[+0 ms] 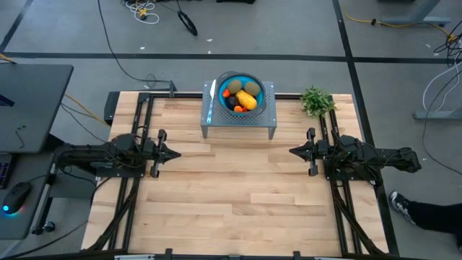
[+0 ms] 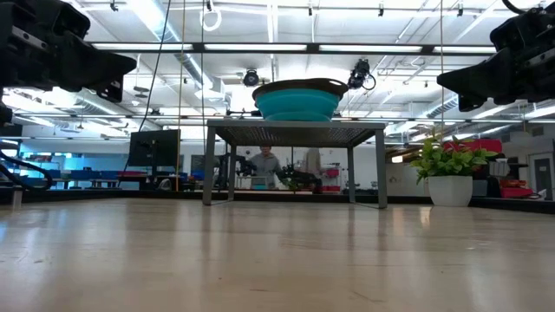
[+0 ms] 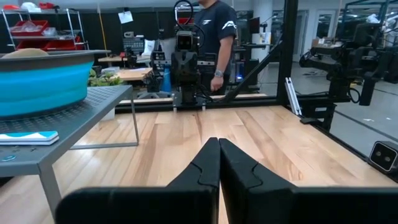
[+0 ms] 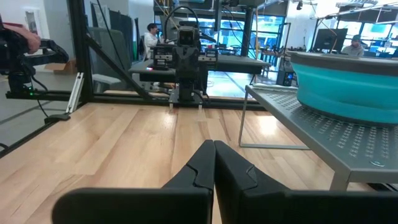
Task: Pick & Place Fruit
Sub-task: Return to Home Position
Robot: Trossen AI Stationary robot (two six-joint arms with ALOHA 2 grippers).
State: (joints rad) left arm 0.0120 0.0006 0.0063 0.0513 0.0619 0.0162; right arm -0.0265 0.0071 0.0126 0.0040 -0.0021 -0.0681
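Both arms sit drawn back at the sides of the bench [image 1: 231,206]. The left claw [image 1: 175,153] and right claw [image 1: 292,151] point at each other, each with fingers pressed together and holding nothing. The fruit [image 1: 242,96] lies heaped in the blue bin [image 1: 260,85] on the grey shelf [image 1: 238,121], off to one side of the gap between the claws and apart from both tips. Homing looks about done to me; any last settling should be slow and clear of the shelf legs.

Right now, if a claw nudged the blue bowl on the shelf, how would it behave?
Probably slides rather than tips: the blue bowl looks wide and low on the flat shelf. Its stepped wall hints at soft, flexing sides. The fruit inside likely adds weight.
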